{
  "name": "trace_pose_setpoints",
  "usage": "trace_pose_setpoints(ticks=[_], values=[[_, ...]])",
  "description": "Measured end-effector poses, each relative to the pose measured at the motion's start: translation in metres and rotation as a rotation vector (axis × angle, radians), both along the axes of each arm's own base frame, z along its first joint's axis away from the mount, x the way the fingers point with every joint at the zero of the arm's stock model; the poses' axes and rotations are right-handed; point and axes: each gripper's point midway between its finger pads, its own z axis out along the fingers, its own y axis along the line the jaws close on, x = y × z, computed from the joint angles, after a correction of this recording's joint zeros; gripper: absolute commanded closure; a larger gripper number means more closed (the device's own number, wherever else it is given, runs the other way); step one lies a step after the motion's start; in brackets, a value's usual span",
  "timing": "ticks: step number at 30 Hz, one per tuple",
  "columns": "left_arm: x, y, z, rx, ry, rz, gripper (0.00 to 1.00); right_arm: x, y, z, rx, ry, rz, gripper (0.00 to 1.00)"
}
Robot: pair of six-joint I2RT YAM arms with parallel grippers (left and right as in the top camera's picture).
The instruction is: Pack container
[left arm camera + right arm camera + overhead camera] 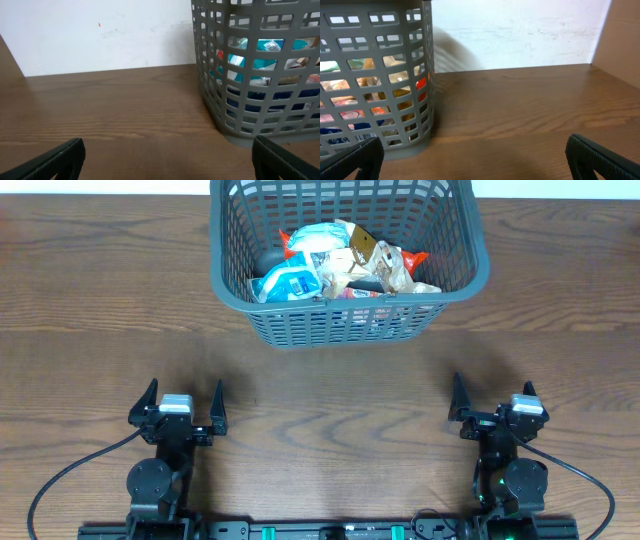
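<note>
Overhead: large dark grey slotted plastic container (340, 325), holding snack packets (340, 265), sits at far centre of wooden table (100, 330). L gripper (185, 388) and R gripper (492, 385) sit near edge, jaws spread, empty.
L wrist: container (250, 100) ahead-right, apart from fingers (55, 160).
R wrist: container (375, 100) ahead-left.

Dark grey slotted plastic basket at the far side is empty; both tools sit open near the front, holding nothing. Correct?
Not empty. The overhead view shows the dark grey slotted plastic basket holding a pile of snack packets. The rest stands: the basket is at the far side, and the left tool and right tool sit open near the front, holding nothing.
</note>
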Motion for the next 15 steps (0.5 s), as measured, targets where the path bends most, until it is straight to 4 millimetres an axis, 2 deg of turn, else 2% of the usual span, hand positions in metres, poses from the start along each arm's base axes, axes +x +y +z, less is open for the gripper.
trace_pose_setpoints(ticks=[15], values=[[0.0, 0.0014, -0.0001, 0.0, 0.001, 0.008, 0.01, 0.0, 0.0, 0.0, 0.0, 0.0, 0.0, 0.01]])
